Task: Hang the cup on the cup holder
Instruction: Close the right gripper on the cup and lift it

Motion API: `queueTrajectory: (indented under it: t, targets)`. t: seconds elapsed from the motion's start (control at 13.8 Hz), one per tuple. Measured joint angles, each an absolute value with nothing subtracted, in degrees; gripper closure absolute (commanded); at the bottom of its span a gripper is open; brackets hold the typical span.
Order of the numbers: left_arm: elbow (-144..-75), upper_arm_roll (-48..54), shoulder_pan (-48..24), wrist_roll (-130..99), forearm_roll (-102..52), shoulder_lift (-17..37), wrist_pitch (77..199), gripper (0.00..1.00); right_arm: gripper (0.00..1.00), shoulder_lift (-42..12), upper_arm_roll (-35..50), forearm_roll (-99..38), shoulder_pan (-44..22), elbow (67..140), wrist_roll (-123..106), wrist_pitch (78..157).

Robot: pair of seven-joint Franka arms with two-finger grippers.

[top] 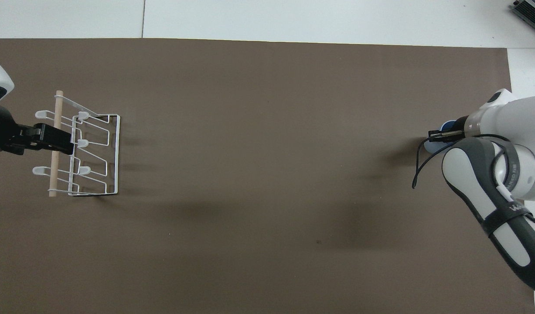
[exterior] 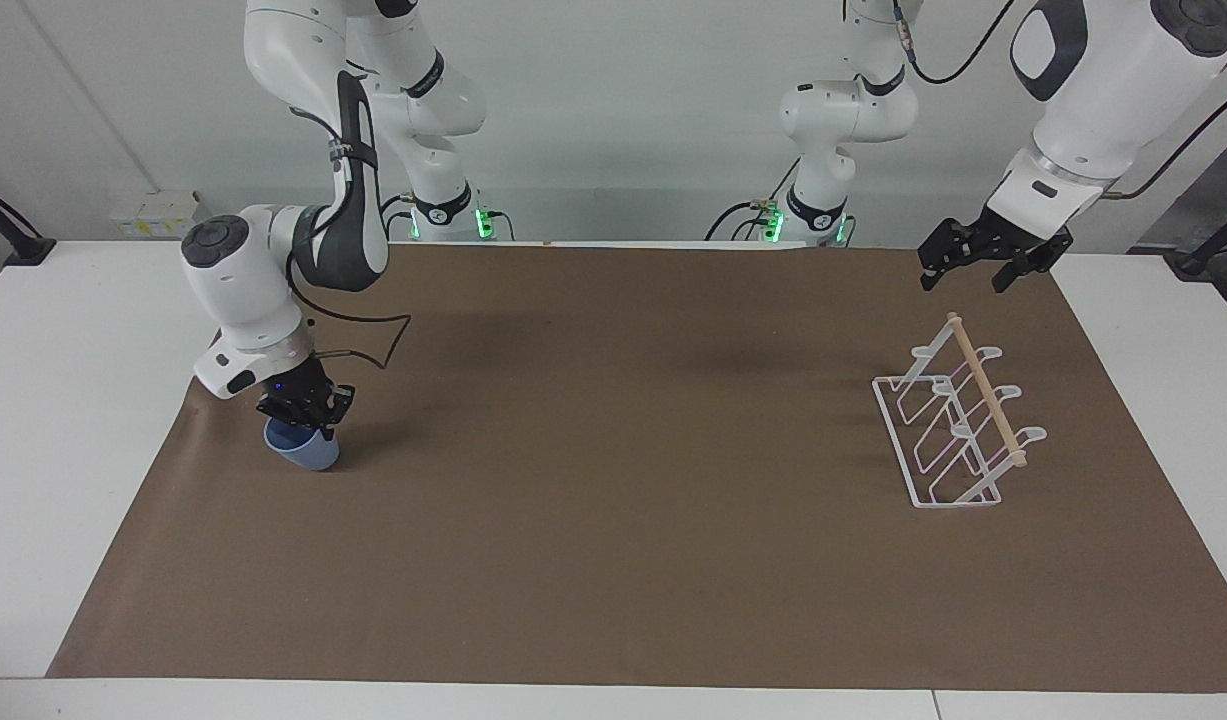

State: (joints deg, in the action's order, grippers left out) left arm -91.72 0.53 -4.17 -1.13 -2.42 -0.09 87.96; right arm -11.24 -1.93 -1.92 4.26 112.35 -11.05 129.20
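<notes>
The light-blue cup (exterior: 304,451) is at the right arm's end of the brown mat, tilted. I cannot tell whether its base still touches the mat. My right gripper (exterior: 304,418) is shut on the cup's rim from above. In the overhead view the right gripper (top: 437,135) covers most of the cup (top: 432,147). The white wire cup holder (exterior: 958,425) with its wooden dowel stands at the left arm's end of the mat and holds no cups; it also shows in the overhead view (top: 93,152). My left gripper (exterior: 978,268) waits open in the air over the middle of the holder.
The brown mat (exterior: 613,520) covers most of the white table (exterior: 63,420). A black cable (exterior: 373,345) loops out from the right arm's wrist.
</notes>
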Motion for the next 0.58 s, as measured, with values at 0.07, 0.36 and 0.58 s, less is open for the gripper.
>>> queueTrajectory:
  t: [0.07,0.36,0.58]
  targets:
    - [-91.7,0.5,-4.2,-1.1,-2.4,-0.1,88.0,0.0,1.0,-10.5,-1.9,-1.9,4.2,110.2,-11.1,125.3]
    - [-91.7,0.5,-4.2,-1.1,-2.4,-0.1,88.0,0.0,1.0,-3.1,-0.3,-1.9,3.9,104.3,-11.9,113.7]
    - [-91.7,0.5,-4.2,-1.1,-2.4,-0.1,88.0,0.0,1.0,3.6,3.0,-1.9,3.4,103.8,-11.9,108.4]
